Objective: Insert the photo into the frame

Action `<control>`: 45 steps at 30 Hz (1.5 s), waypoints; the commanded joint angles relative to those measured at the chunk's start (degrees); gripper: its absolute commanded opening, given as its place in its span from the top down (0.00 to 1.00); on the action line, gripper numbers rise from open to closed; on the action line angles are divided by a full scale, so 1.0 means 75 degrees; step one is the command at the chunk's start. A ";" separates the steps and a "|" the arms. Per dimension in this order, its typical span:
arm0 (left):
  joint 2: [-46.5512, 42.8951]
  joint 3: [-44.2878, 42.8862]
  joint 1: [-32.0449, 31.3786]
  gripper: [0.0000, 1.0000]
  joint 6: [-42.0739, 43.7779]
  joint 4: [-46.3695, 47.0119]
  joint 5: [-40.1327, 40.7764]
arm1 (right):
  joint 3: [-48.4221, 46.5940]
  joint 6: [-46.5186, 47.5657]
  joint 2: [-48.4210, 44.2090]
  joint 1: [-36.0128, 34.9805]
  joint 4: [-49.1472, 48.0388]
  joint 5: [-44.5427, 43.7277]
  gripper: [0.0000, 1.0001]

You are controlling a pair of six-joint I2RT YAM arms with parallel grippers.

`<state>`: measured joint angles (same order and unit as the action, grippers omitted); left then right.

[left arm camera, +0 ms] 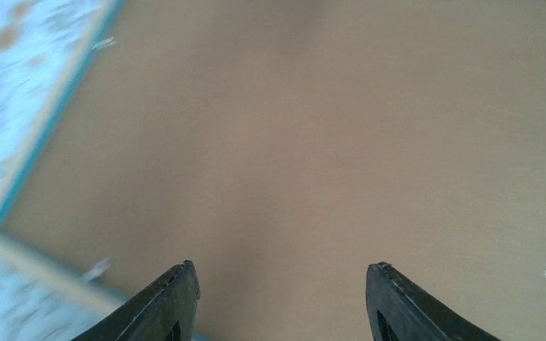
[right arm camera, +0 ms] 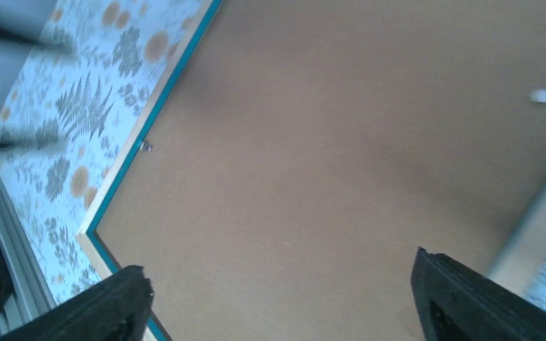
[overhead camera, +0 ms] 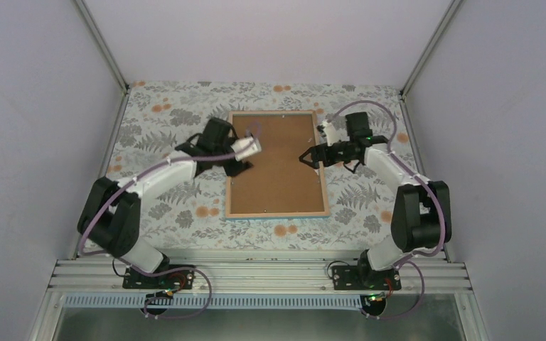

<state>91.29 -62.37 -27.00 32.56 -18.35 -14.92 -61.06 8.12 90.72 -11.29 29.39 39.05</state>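
Top external view: frame (overhead camera: 277, 214) lies face-down on the bench (overhead camera: 163, 121), long axis running away from the arm bases, brown backing board (overhead camera: 277, 177) seated inside; photo not in view, possibly under the board. Left gripper (overhead camera: 244, 167) hovers just inside the left rim and right gripper (overhead camera: 304, 158) at the right rim, the left part open, the right spread wide, both empty. Judgement: arms equally near, with room on every side of the frame.

Matt brown smooth fibreboard backing board (overhead camera: 277, 170), pale wood frame (overhead camera: 279, 214) edge; fern-print tablecloth (overhead camera: 370, 213), ribbed metal rail (overhead camera: 256, 277)
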 commanded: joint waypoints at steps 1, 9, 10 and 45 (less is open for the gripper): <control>-0.0820 0.1084 -0.1143 0.39 0.0644 -0.0294 -0.0837 | -0.0116 0.0070 -0.0396 0.0765 0.0394 0.0427 0.04; -0.0733 0.1969 -0.3326 0.39 0.0050 0.0501 0.0135 | 0.0116 -0.0194 -0.0579 0.1877 0.0311 0.0458 0.00; -0.0589 0.1971 -0.3517 0.39 -0.0008 0.0633 0.0365 | 0.0149 -0.0247 -0.0563 0.1991 0.0271 0.0506 0.00; 0.1216 0.1629 -0.4266 0.79 -0.0395 0.1099 0.0815 | -0.2070 -0.2037 0.2472 0.1075 -0.0867 -0.3051 0.06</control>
<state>99.94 -50.94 -59.22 30.17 -7.14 -6.26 -70.50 -3.53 103.68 -0.25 24.69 27.24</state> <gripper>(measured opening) 0.209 0.940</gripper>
